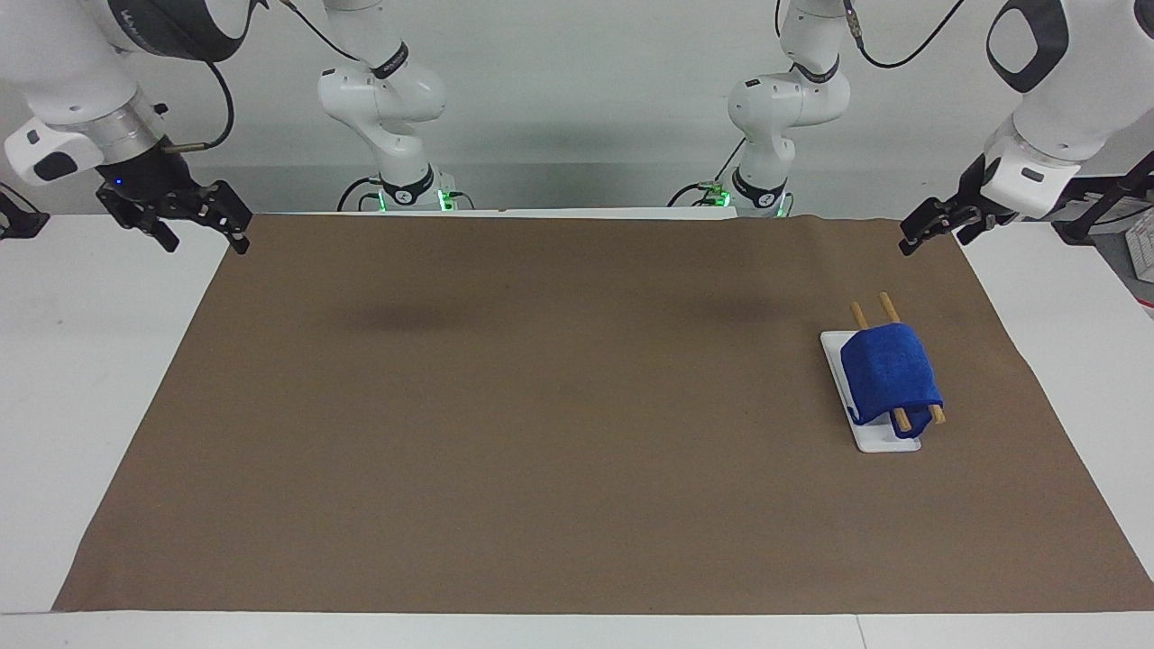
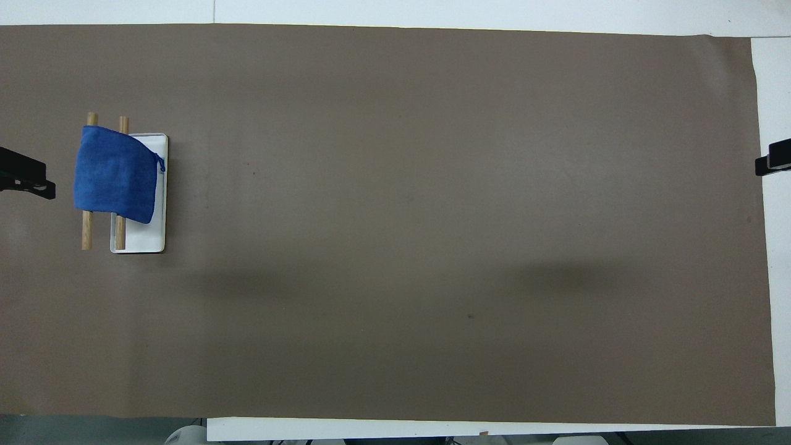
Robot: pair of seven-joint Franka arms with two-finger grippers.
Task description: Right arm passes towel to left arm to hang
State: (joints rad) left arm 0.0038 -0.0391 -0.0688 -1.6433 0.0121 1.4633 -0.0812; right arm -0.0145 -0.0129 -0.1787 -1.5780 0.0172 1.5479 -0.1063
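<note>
The blue towel point(image 1: 891, 374) hangs draped over two wooden rods point(image 1: 888, 305) of a small rack with a white base point(image 1: 879, 440), at the left arm's end of the table. It also shows in the overhead view point(image 2: 115, 173). My left gripper point(image 1: 933, 236) is open and empty, raised over the mat's edge at the left arm's end, apart from the towel. Only its tip point(image 2: 25, 179) shows in the overhead view. My right gripper point(image 1: 203, 236) is open and empty, raised over the mat's edge at the right arm's end; its tip point(image 2: 772, 164) shows from above.
A brown paper mat point(image 1: 541, 406) covers most of the white table point(image 1: 81, 406). The rack's base point(image 2: 154, 241) and rods point(image 2: 86, 232) are the only things standing on it.
</note>
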